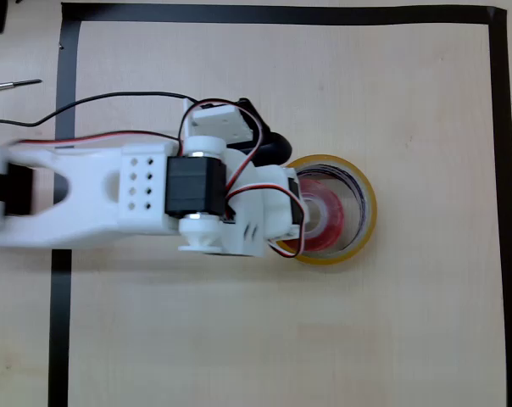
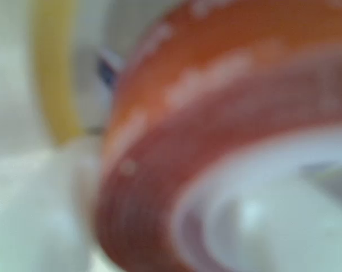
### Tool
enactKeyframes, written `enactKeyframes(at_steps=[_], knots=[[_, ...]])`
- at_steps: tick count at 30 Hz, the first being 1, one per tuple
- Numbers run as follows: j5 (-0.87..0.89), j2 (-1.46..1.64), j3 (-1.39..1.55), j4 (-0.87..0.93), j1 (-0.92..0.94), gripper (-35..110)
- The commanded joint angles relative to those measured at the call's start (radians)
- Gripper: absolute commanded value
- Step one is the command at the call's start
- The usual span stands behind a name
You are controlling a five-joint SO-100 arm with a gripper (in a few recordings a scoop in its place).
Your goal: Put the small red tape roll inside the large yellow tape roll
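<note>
Pincer [image 1: 311,212] holding red roll [image 1: 328,219] over yellow roll [image 1: 368,203]

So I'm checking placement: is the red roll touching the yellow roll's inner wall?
Cannot tell. Overhead, the small red tape roll is held over the large yellow tape roll, but the arm hides its left side.

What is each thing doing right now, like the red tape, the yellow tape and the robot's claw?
small red tape roll: held over the yellow roll's hole, very close to the wrist camera.
large yellow tape roll: lying flat on the table, beneath the red roll.
gripper: over the yellow roll's left edge; closed on the red roll.
table: bordered by black tape lines.
</note>
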Motion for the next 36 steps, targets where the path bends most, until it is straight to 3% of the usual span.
enactKeyframes(at_steps=[1, 3, 10, 16, 21, 24, 26, 31, 36], knots=[[0.009, -0.081, -0.382, 0.077, -0.003, 11], [0.005, -0.087, -0.393, 0.104, -0.005, 24], [-0.002, -0.051, -0.426, 0.184, -0.006, 24], [-0.002, 0.37, -0.097, 0.184, 0.011, 24], [0.005, 0.807, 0.402, 0.149, 0.009, 24], [-0.005, 1.365, 1.186, -0.242, -0.017, 24], [-0.008, 1.6, 1.483, -0.33, -0.04, 24], [-0.008, 2.019, 1.974, -0.413, -0.023, 24], [-0.008, 2.381, 2.276, -0.41, 0.025, 24]])
